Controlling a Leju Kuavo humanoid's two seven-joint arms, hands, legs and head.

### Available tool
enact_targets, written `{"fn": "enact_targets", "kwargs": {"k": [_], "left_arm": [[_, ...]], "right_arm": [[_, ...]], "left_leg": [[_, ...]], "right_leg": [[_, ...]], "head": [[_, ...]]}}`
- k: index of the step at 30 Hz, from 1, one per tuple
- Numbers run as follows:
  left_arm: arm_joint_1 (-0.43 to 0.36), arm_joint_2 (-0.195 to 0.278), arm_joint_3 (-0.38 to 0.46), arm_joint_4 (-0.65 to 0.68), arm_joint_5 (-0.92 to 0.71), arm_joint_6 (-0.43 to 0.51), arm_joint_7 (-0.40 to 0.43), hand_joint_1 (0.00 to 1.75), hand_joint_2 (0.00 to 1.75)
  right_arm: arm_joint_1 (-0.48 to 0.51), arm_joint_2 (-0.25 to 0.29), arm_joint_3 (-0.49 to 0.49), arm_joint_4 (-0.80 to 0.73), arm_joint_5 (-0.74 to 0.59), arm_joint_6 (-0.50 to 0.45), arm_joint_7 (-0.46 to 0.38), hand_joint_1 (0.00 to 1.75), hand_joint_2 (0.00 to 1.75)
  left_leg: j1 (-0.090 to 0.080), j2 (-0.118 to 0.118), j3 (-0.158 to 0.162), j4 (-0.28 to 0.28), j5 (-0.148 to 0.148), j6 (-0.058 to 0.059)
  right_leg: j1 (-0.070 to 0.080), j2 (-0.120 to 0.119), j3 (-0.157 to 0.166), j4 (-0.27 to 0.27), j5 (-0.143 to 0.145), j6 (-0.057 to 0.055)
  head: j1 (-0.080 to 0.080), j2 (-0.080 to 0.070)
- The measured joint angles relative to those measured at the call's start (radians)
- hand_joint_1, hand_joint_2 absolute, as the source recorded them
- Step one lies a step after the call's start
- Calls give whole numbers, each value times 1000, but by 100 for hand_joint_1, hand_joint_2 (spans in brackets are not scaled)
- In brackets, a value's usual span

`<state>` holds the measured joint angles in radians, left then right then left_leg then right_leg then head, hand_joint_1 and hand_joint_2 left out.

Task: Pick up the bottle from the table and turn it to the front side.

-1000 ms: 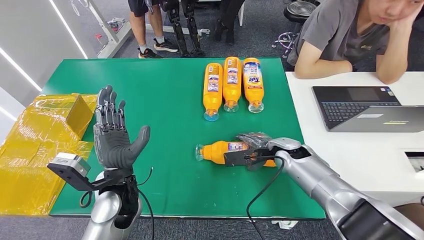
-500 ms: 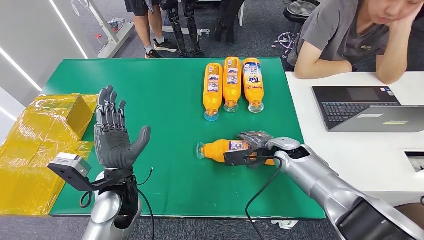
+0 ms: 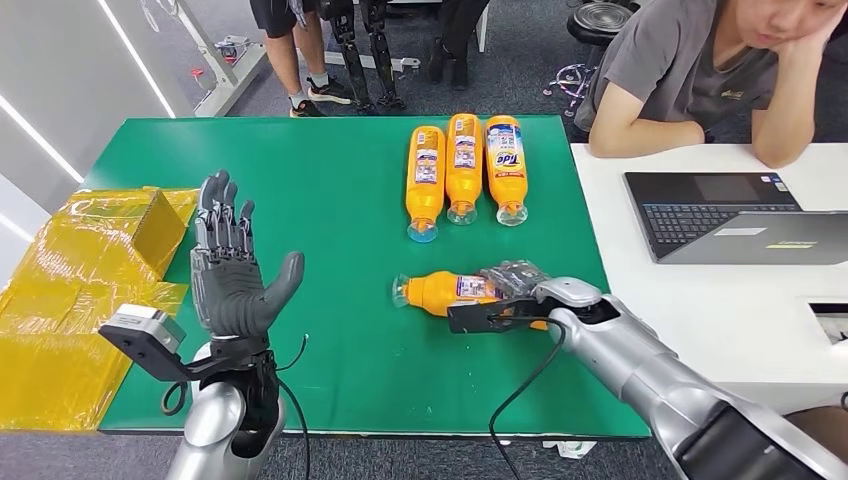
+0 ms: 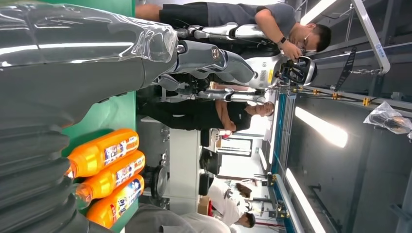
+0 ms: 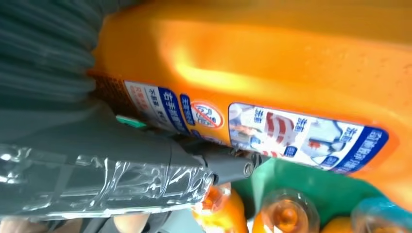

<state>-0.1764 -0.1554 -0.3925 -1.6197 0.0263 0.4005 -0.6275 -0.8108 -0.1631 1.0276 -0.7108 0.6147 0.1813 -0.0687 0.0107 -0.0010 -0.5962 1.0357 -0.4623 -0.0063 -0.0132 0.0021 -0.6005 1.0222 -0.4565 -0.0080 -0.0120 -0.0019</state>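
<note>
- My right hand (image 3: 512, 290) grips the orange bottle (image 3: 445, 293) just right of the frame's centre in the head view, its clear cap end pointing left.
- In the right wrist view the bottle's (image 5: 272, 73) label is turned toward the camera, with my fingers (image 5: 145, 179) wrapped beneath it.
- My left hand (image 3: 232, 270) is raised at lower left, palm open, fingers spread, holding nothing.
- Three more orange bottles (image 3: 464, 165) lie side by side at upper right of the green desk (image 3: 320, 180).
</note>
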Motion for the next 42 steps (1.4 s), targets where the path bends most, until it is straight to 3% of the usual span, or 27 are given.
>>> {"fn": "enact_targets", "kwargs": {"k": [5,10,15,20,29,38,42], "left_arm": [[1,0,0,0,-4,1,2,0,175],[25,-2,8,-2,28,-8,20,0,175],[33,-8,19,-2,56,-35,32,0,175],[33,-10,21,-1,81,-60,32,0,175],[30,-14,21,9,162,-153,66,0,175],[12,-16,-14,33,156,-252,66,0,175],[6,-16,-28,46,153,-260,65,0,175]], "right_arm": [[39,3,-26,-48,0,-64,2,175,175],[118,44,-149,-176,-10,-386,-20,175,175],[217,79,-268,-354,-51,-597,-132,175,175],[303,104,-345,-464,-107,-728,-252,175,175],[382,151,-379,-541,-187,-756,-307,175,175],[367,169,-367,-517,-178,-597,-249,175,175],[360,173,-360,-499,-175,-582,-242,175,175]], "left_leg": [[0,0,-1,0,0,0],[0,0,-1,-1,0,0],[0,-2,-2,-1,0,0],[0,-2,-3,-1,0,0],[0,-1,-2,-1,0,0],[0,-1,-3,-1,0,0],[0,-1,-3,-1,0,0]], "right_leg": [[0,0,0,0,0,0],[0,0,-1,0,0,0],[0,-2,-2,0,-1,0],[0,-2,-2,0,-1,0],[0,-1,-2,0,-1,0],[0,-1,-2,0,-1,0],[0,-1,-2,0,-1,0]], "head": [[0,0],[0,0],[0,0],[0,0],[0,0],[0,0],[0,0]]}}
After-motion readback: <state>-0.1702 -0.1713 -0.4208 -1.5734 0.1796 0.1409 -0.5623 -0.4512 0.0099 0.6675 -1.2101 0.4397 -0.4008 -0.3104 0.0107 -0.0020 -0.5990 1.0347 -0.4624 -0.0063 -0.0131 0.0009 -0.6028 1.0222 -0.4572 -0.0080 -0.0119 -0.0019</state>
